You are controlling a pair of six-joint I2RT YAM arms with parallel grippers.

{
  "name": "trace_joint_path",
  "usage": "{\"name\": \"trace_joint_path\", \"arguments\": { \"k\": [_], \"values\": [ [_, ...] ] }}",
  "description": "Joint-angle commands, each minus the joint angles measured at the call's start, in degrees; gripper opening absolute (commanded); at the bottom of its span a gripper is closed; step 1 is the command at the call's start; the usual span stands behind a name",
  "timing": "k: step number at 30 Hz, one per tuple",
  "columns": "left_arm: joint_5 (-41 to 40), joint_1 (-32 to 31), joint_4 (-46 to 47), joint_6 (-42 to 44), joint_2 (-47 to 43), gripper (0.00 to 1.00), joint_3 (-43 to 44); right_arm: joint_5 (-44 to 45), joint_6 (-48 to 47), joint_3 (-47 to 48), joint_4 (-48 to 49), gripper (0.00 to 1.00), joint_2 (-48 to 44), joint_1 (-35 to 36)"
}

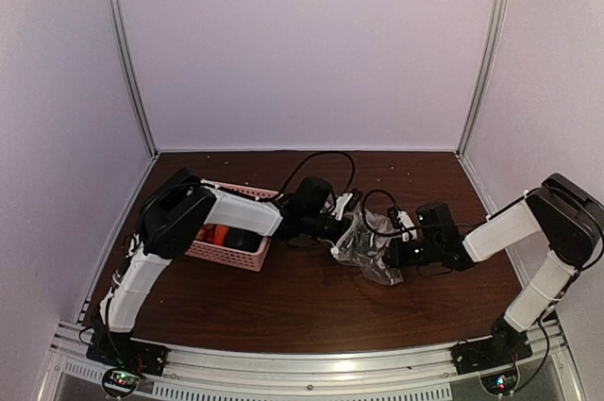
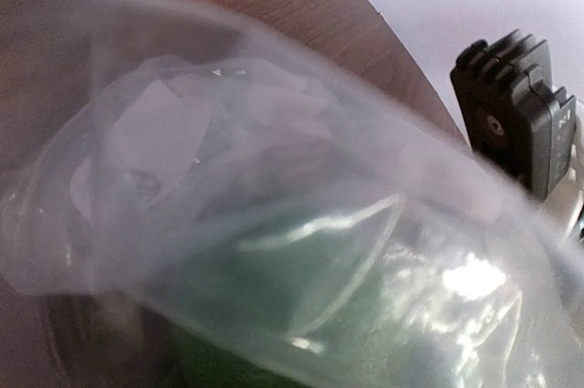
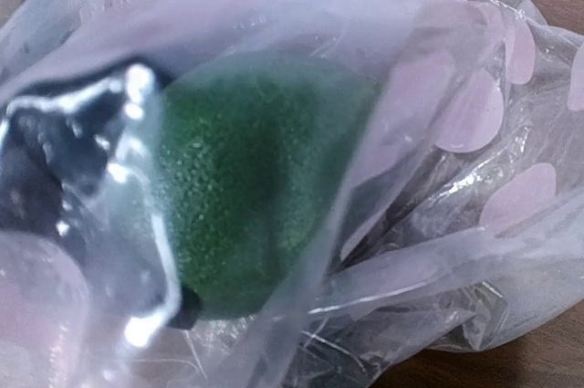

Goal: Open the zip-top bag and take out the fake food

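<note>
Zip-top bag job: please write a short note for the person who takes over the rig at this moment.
Things: the clear crinkly plastic zip-top bag with white dots lies on the brown wooden table, between both grippers.
The left gripper is at its left side. Plastic hides the fingers, so I cannot tell if it is open or shut.
The right gripper is at its right side, same.
Done: red and orange plastic pieces lie in the pink perforated basket.
Left: take the green pebbly plastic fruit out of the bag. The zip state is not visible.

Lab test cell: white panel walls [image 1: 311,42], aluminium posts [image 1: 127,52], wood-grain table [image 1: 311,311], robot arms [image 1: 236,212] bolted to rail [image 1: 311,363].
</note>
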Motion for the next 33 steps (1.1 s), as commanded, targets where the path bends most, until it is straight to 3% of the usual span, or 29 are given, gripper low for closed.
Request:
{"name": "trace_joint_path", "arguments": {
  "k": [1,11,21,33],
  "values": [
    [-1.0,1.1,-2.5,2.6,-5.1,0.52,-2.6,-1.1,2.8,-2.5,1.9,0.03,-2.0,-1.7],
    [-4.2,3.4,-8.1,7.7,-15.5,0.44,-9.7,0.3,8.4,-8.9,4.0,0.0,-10.8,-8.7],
    [-6.0,4.6,-13.3,11.5,-22.9,0.44,-12.0,5.6,9.4,-9.9,-2.0,0.0,-19.3,-14.8],
    [-4.9,7.1,-9.3,11.5,-30.8,0.44,-19.6,7.4,9.1,-10.7,-3.7,0.0,-19.6,-18.5]
  ]
}}
